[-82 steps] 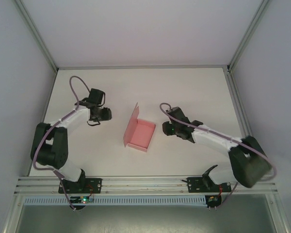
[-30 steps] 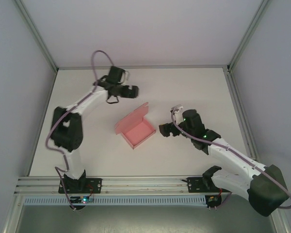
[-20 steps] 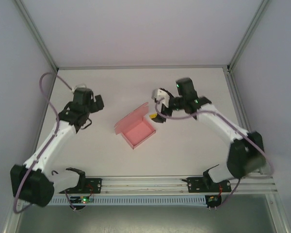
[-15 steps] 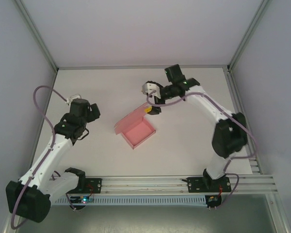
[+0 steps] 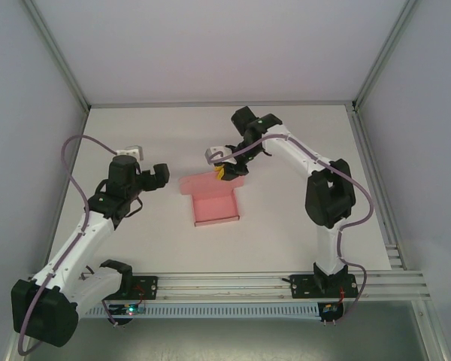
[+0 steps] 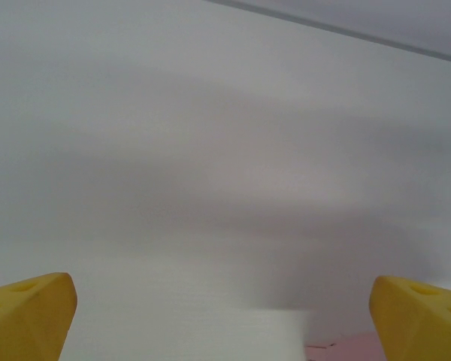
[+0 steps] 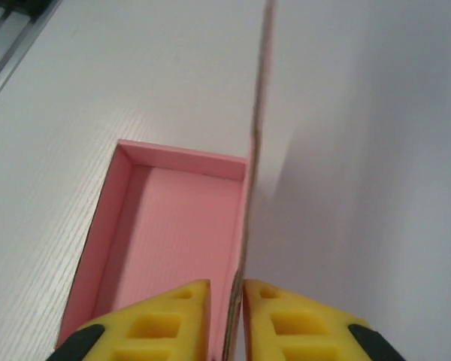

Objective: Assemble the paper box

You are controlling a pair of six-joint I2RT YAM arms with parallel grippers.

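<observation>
Centrally, on the matte white table (image 5: 301, 226), faintly grained: a pink paper box (image 5: 215, 207) of thin card, its shallow rectangular tray open upward. Rising from its far wall, a flat lid flap (image 7: 257, 135), pinched edge-on between the yellow pads of the right gripper (image 7: 227, 289), probably for folding over the tray. Well left of the box, the left gripper (image 5: 159, 175), spread wide, holding nothing, seemingly in reserve.
</observation>
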